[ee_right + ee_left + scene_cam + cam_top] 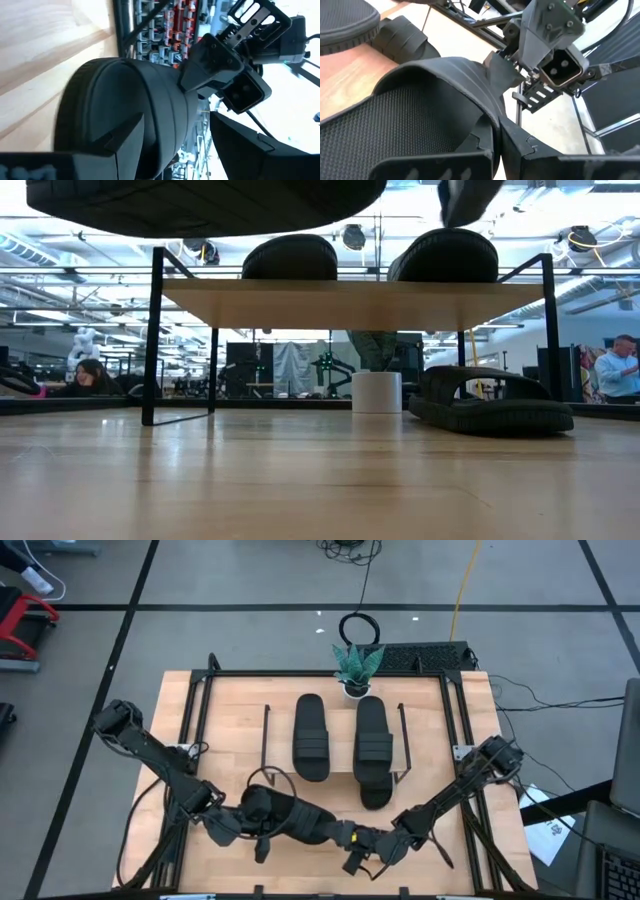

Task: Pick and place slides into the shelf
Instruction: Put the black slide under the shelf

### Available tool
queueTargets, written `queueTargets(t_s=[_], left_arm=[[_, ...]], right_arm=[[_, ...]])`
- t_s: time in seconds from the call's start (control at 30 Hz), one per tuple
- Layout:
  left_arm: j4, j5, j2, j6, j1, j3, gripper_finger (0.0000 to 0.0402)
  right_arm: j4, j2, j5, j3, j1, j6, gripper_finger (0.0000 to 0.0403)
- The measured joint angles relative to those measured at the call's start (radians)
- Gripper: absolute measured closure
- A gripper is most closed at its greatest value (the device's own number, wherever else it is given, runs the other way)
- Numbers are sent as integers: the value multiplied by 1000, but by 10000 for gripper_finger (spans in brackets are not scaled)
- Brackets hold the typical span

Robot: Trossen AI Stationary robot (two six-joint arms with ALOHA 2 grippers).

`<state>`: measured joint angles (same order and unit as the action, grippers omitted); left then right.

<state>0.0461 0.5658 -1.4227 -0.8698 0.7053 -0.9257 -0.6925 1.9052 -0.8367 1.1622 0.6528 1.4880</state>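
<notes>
Two black slides (311, 737) (373, 740) lie sole-down on the shelf's light wood board (340, 745); in the low view they sit atop the board (350, 302). Another slide (495, 405) rests on the table under the shelf's right part, its end poking out (375, 798). One more slide (295, 820) is held near the table's near edge in my left gripper (258, 818), with my right gripper (352, 845) part open at it. It shows lifted at the low view's top (200, 205). My left gripper pinches the held slide's strap at its edge (490, 132), close to where the strap meets the sole, coming level from the table's left. The slide is lifted clear of the table. My right gripper is at the same slide at the strap's other side (495, 75), its two fingers (125, 137) still part open, coming from the table's right. The slide spans between both grippers, clear of the table.
A small potted plant (355, 668) in a white pot (376, 392) stands behind the shelf at the table's far edge. A black keyboard (425, 656) lies beside it. Black rails (195, 730) line the table's sides. Bare wood lies left of the shelf.
</notes>
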Motion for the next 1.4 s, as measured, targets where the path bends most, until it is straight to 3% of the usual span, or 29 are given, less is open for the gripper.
queueTargets(t_s=[0.4, 0.97, 1.2, 1.4], left_arm=[[115, -34, -80, 44, -27, 0, 397], [207, -66, -87, 131, -31, 0, 400], [218, -85, -92, 131, -29, 0, 401], [217, -79, -93, 131, -24, 0, 401]], right_arm=[[18, 5, 30, -3, -18, -35, 186], [-17, 3, 13, -3, -47, -99, 201], [-21, 3, 134, -4, -75, -180, 234], [0, 5, 146, -4, -89, -231, 296]])
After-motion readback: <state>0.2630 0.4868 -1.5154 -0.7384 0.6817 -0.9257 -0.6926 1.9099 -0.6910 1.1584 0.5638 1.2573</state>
